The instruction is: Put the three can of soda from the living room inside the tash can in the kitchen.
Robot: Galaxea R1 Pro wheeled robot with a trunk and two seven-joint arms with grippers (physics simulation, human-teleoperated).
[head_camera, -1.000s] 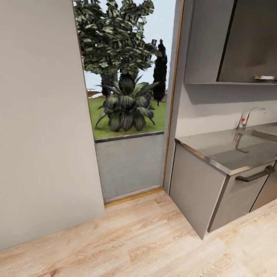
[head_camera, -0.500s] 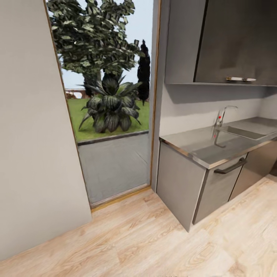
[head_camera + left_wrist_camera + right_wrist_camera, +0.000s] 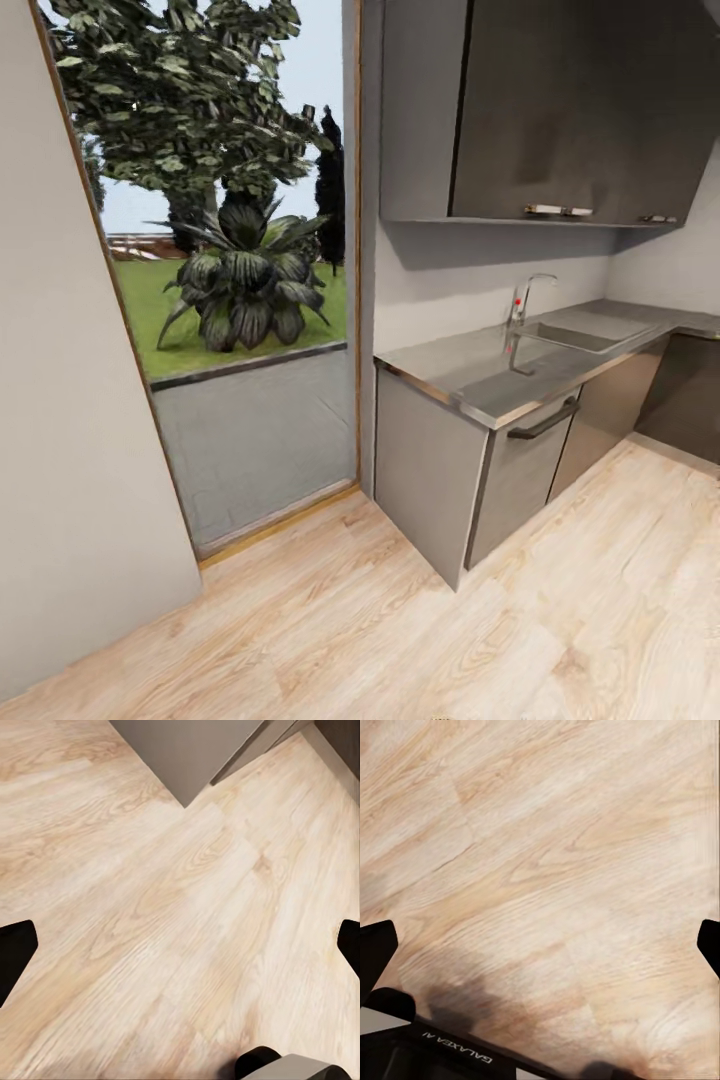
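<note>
Light wood-grain floor [image 3: 420, 630], grey cabinets [image 3: 430, 480], steel-grey counter [image 3: 470, 375], green lawn [image 3: 160, 310].

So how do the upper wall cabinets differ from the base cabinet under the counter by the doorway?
The upper wall cabinets are dark, nearly black; the base cabinet is light grey. The upper ones hang on the wall above the sink; the base one stands on the wood floor and carries the steel counter. The upper handles are small and pale; the base handle is a long dark bar. Both have flat, plain fronts.
</note>
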